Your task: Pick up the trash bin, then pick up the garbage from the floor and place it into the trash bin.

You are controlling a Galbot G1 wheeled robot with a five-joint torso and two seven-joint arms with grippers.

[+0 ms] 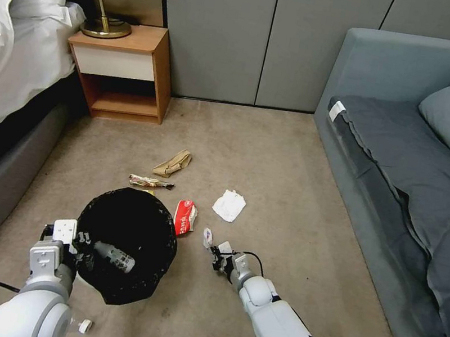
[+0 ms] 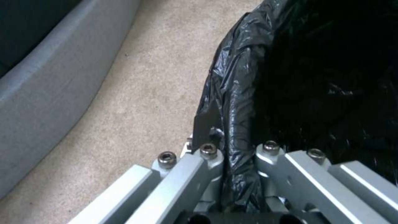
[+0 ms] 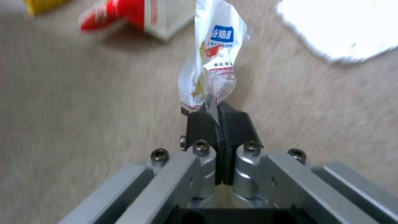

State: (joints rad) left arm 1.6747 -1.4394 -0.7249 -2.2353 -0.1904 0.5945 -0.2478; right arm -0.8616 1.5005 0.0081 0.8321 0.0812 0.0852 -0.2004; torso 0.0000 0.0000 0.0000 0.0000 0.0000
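The trash bin (image 1: 125, 244), lined with a black bag (image 2: 290, 77), is held at its near-left rim by my left gripper (image 1: 81, 251), which is shut on the rim (image 2: 226, 149). A clear bottle (image 1: 115, 257) lies inside it. To the bin's right, my right gripper (image 1: 216, 253) is shut on a white printed wrapper (image 3: 211, 62) just above the floor (image 1: 288, 201). More garbage lies beyond the bin: a red wrapper (image 1: 185, 217), a white tissue (image 1: 229, 205), a patterned wrapper (image 1: 150, 182) and a brown paper bag (image 1: 173, 162).
A bed (image 1: 5, 42) with a grey base (image 2: 41, 77) runs along the left. A wooden nightstand (image 1: 121, 69) with a lamp stands at the back left. A grey sofa (image 1: 408, 163) lines the right. Open carpet lies between them.
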